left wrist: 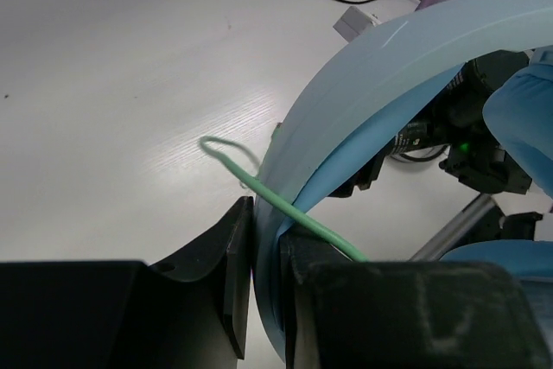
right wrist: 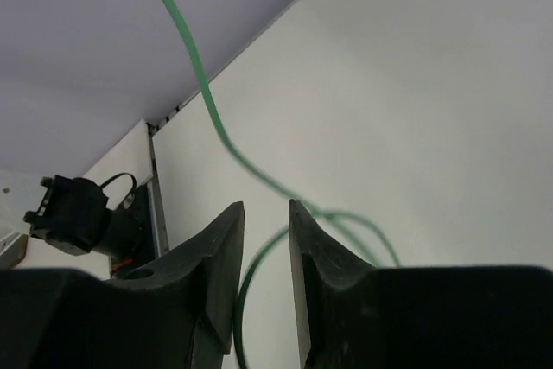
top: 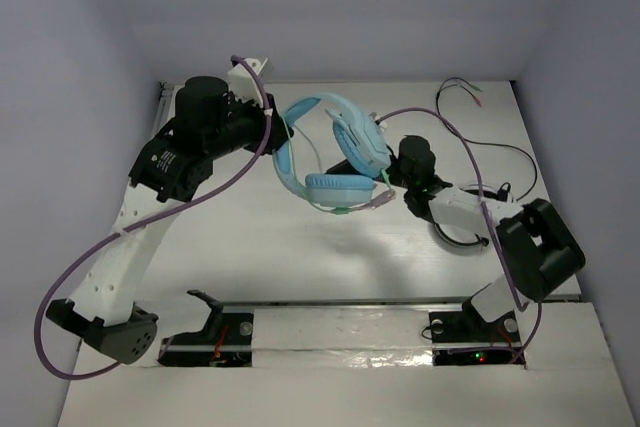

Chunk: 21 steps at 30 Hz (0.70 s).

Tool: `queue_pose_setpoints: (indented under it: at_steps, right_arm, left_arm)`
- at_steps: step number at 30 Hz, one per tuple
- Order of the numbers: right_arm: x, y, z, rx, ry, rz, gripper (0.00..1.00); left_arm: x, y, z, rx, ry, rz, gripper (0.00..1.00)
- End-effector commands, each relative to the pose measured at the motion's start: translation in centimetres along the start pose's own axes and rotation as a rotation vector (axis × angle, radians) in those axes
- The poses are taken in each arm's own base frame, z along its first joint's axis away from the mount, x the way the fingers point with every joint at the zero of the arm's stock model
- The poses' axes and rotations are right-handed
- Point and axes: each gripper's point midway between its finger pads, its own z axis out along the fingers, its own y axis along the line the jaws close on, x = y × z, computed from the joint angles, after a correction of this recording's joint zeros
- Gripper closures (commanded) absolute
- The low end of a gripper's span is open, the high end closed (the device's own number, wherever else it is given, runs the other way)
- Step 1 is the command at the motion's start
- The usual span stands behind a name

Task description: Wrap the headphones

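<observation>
Clamping headphones by the headband, stiff I judge, left gripper tight on it, toward far edge; right gripper barely parted at limp cable, hold unclear.

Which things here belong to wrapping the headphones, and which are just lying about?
Job: headphones, their green cable, left pincer gripping the headband, right pincer near the cable.
Lying about: thin black cable, round coil, partly hidden.
</observation>
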Motion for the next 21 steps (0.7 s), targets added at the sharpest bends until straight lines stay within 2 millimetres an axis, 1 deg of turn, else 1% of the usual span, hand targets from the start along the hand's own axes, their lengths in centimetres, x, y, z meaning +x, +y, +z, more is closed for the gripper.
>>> queue_pose_setpoints:
  at_steps: [1, 2, 3, 5, 6, 7, 8, 9, 11, 12, 13, 14, 15, 16, 18, 19, 21]
  right_arm:
    - [0.2, 0.6, 1.3, -0.095, 0.006, -0.009, 0.66]
    - [0.3, 0.3, 1.4, -0.088, 0.000, 0.003, 0.66]
    - [0.4, 0.1, 1.6, -0.085, -0.004, 0.009, 0.62]
    - [0.5, 0.0, 1.8, -0.104, -0.025, 0.019, 0.59]
    - [0.1, 0.5, 1.9, -0.136, -0.042, 0.005, 0.52]
    - [0.2, 0.4, 2.0, -0.140, -0.044, 0.013, 0.48]
    - [0.3, 0.0, 2.3, -0.130, -0.050, 0.025, 0.44]
    - [0.3, -0.2, 2.4, -0.129, -0.057, 0.025, 0.38]
    - [-0.1, -0.6, 2.9, -0.125, -0.074, 0.021, 0.35]
    - [-0.4, -0.7, 3.0, -0.118, -0.084, 0.010, 0.31]
    - [-0.5, -0.9, 3.0, -0.106, -0.085, 0.004, 0.29]
    - [-0.5, -1.1, 2.9, -0.093, -0.085, -0.016, 0.27]
    - [-0.8, -1.1, 2.9, -0.081, -0.079, -0.022, 0.23]
    - [-1.0, -1.0, 3.0, -0.084, -0.074, -0.034, 0.23]
    - [-1.1, -0.7, 3.3, -0.112, -0.059, -0.051, 0.20]
    - [-1.1, -0.6, 3.4, -0.121, -0.056, -0.055, 0.19]
    - [-1.1, 0.0, 3.5, -0.164, -0.042, -0.063, 0.17]
  left_arm:
    - [-2.1, 0.8, -0.7, -0.075, -0.060, 0.002, 1.00]
    - [-2.2, 1.2, -0.9, -0.098, -0.060, 0.003, 1.00]
    - [-2.9, 1.0, -1.2, -0.097, -0.073, 0.009, 1.00]
    - [-2.4, 0.6, -0.8, -0.069, -0.033, 0.014, 1.00]
    - [-2.3, 0.4, -0.7, -0.059, -0.024, 0.016, 1.00]
    - [-1.9, 0.5, -0.2, -0.053, -0.004, 0.013, 1.00]
    - [-1.5, 0.1, -0.1, -0.026, 0.007, 0.015, 1.00]
    - [-0.6, -0.2, 0.4, -0.005, 0.035, 0.015, 1.00]
    - [0.1, -0.4, 0.8, 0.016, 0.058, 0.013, 1.00]
    - [0.9, -0.7, 1.1, 0.032, 0.080, 0.013, 1.00]
    - [1.2, -0.8, 1.2, 0.042, 0.090, 0.011, 1.00]
    - [1.7, -1.5, 1.2, 0.072, 0.107, 0.012, 1.00]
    - [2.2, -1.6, 1.3, 0.084, 0.123, 0.005, 1.00]
    - [2.4, -1.8, 1.3, 0.099, 0.126, 0.002, 1.00]
    - [3.0, -3.1, 1.3, 0.174, 0.147, 0.000, 1.00]
    - [3.1, -3.4, 1.4, 0.192, 0.153, -0.003, 1.00]
    - [3.4, -5.1, 1.2, 0.264, 0.169, 0.002, 1.00]
